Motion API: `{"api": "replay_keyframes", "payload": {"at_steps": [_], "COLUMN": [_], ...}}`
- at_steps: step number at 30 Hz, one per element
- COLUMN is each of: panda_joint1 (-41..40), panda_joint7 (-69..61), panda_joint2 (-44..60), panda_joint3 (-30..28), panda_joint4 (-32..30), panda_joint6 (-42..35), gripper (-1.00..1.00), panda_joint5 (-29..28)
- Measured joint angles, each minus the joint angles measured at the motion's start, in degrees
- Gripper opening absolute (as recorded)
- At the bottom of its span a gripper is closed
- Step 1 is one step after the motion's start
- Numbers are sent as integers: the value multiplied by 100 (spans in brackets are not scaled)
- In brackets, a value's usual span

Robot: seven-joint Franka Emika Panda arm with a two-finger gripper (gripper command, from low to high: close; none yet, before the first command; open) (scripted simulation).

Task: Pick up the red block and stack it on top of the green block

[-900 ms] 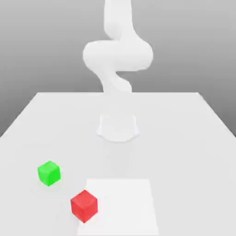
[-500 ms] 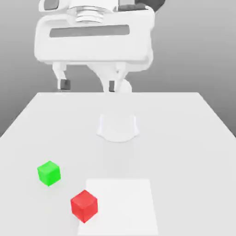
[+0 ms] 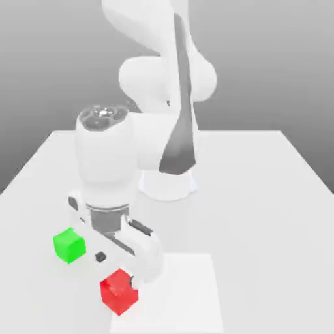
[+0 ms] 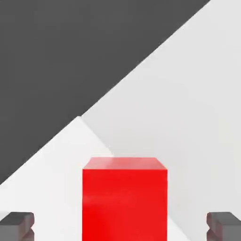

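Red and matte, the block [image 3: 119,292] sat on the counter [image 3: 261,228], just below the tool [image 3: 117,269] in the exterior view and centred between its 2 fingertips in the hand view. The tool's 2 fingers stood wide apart, with pale gaps showing on both sides of the red block, and nothing was clamped between them. In the exterior view, 1 dark fingertip [image 3: 134,282] came down by the red block's upper corner, towards the exterior view's right, while the other dark fingertip [image 3: 100,257] hung between the 2 blocks; whether either was level with the red block's sides, I could not tell. The green block [image 3: 70,245] rested on the counter near the tool, off to the exterior view's left, apart from the red block and with nothing on top of it. Beneath the tool and reaching to the exterior view's right of it lay a flat white patch [image 3: 179,300], and the red block straddled 1 of its edges. The tool was turned at a slant to the counter's edge, yet the red block's faces lined up squarely with the 2 fingers in the hand view. Above the tool, the white arm [image 3: 156,140] bent back towards its base [image 3: 166,184], which stood farther back on the counter. Beyond the counter's edge, the hand view showed a dark grey area [image 4: 70,56].
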Motion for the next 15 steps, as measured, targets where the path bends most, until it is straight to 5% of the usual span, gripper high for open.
{"api": "replay_keyframes", "payload": {"at_steps": [1, 2, 9, 15], "panda_joint1": [6, 9, 2, -90], "panda_joint7": [7, 9, 19, -19], "panda_joint2": [208, 313, 288, -827], "panda_joint3": [-7, -11, -5, -41], "panda_joint4": [30, 44, 40, -188], "panda_joint6": [176, 264, 249, -640], "gripper": [0, -100, -100, -100], "panda_joint5": [-7, -10, -19, -5]}}
